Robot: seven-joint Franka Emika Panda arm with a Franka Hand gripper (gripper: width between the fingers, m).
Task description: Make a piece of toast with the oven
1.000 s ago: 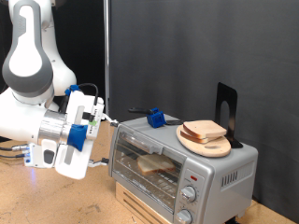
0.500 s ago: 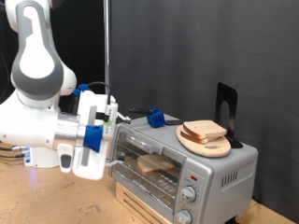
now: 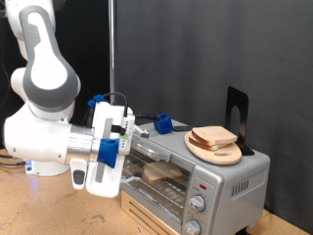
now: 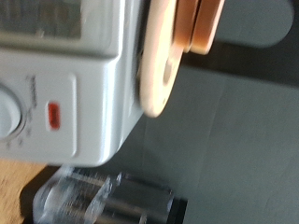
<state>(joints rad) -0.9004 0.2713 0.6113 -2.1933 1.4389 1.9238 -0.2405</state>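
The silver-grey oven (image 3: 210, 181) stands at the exterior view's right, glass door up, two knobs at its front right. Through the glass the piece of toast (image 3: 161, 173) lies flat on the wire rack. My gripper (image 3: 119, 155), white with blue parts, hangs right in front of the oven's left end, close to the door's top edge. Its fingertips show to the right of the hand, spread apart. In the wrist view the oven (image 4: 89, 89) fills the frame's upper left close up, showing its red light (image 4: 53, 115) and a knob (image 4: 7, 112). A blurred grey shape (image 4: 93, 198) sits at the frame's edge.
A round wooden plate (image 3: 227, 155) with two stacked bread slices (image 3: 213, 137) rests on the oven's top, also in the wrist view as plate (image 4: 159, 65). A blue object (image 3: 163, 123) and a black stand (image 3: 236, 110) sit behind. The wooden table (image 3: 39, 211) spreads below the arm.
The arm has swung towards the exterior view's right and turned the hand, bringing the gripper from left of the oven to right against its left front. The oven and toast stayed put.
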